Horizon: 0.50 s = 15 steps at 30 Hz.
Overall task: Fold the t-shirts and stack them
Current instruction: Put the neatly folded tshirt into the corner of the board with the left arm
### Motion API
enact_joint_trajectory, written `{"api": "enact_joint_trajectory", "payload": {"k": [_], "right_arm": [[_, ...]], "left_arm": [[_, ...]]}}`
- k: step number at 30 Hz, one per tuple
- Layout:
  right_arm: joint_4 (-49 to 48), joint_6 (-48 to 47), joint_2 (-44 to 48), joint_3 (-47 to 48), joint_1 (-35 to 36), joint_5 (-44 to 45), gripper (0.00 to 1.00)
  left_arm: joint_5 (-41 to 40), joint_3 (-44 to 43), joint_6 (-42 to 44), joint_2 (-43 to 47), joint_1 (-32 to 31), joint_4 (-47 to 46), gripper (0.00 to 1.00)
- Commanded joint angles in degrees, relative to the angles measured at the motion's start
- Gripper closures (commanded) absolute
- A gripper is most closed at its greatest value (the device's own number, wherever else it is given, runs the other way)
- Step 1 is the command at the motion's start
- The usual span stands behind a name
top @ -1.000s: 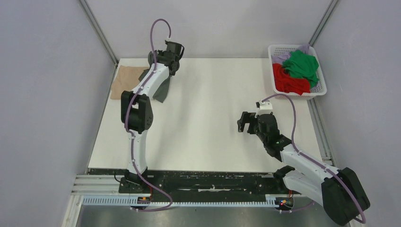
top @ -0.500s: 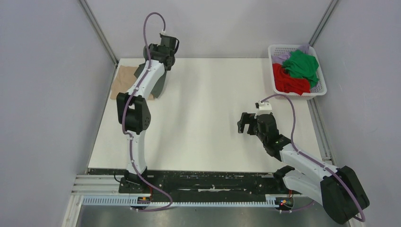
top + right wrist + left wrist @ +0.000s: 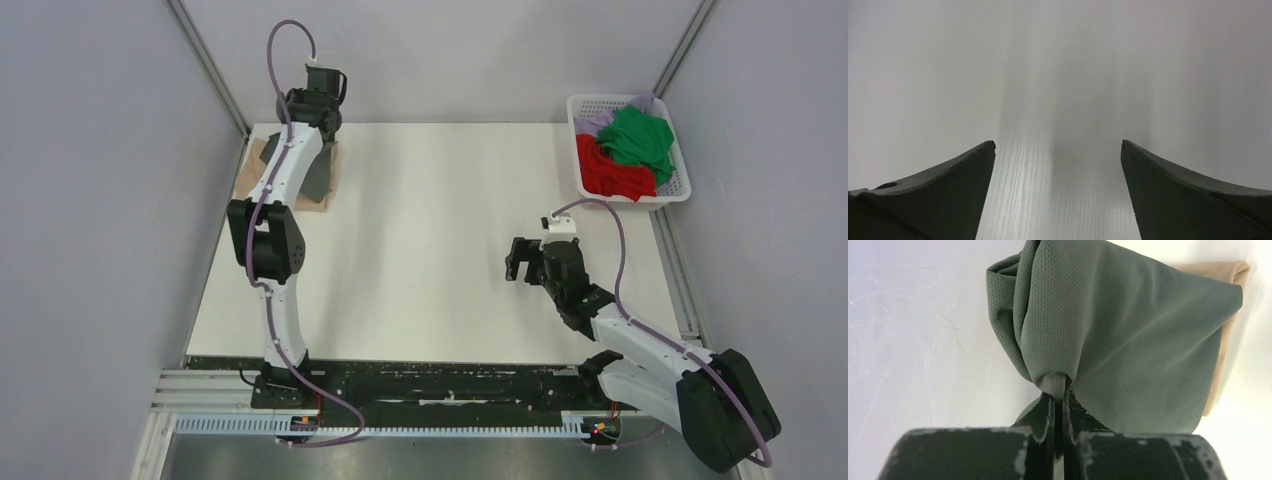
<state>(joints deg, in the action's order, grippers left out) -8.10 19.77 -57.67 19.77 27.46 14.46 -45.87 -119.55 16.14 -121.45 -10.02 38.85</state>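
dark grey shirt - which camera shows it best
Left wrist: the dark grey shirt fills the frame, pinched in the shut left fingers, beige shirt showing behind. The top view shows a sliver beside the left arm; the right wrist shows none.

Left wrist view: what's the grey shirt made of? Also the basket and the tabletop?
Dark grey t-shirt: thin knit, likely synthetic sports mesh; tiny pinholes all over, soft drape, matte. Basket: white moulded plastic, judging by its open lattice walls. Table: white matte board with a faint wood grain that looks printed; probably laminate.
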Motion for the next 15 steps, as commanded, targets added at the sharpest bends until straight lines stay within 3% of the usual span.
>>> {"api": "enact_joint_trajectory", "payload": {"k": [1, 15], "right_arm": [[-1.66, -1.29, -0.77, 1.19, -0.3, 2.89, 0.02], [-0.4, -1.76, -4.27, 3.12, -0.3, 4.32, 0.02]], "left_arm": [[4.38, -1.1, -1.75, -1.46, 2.57, -2.46, 0.98], [9.75, -2.23, -3.66, -9.61, 9.34, -6.01, 0.97]]}}
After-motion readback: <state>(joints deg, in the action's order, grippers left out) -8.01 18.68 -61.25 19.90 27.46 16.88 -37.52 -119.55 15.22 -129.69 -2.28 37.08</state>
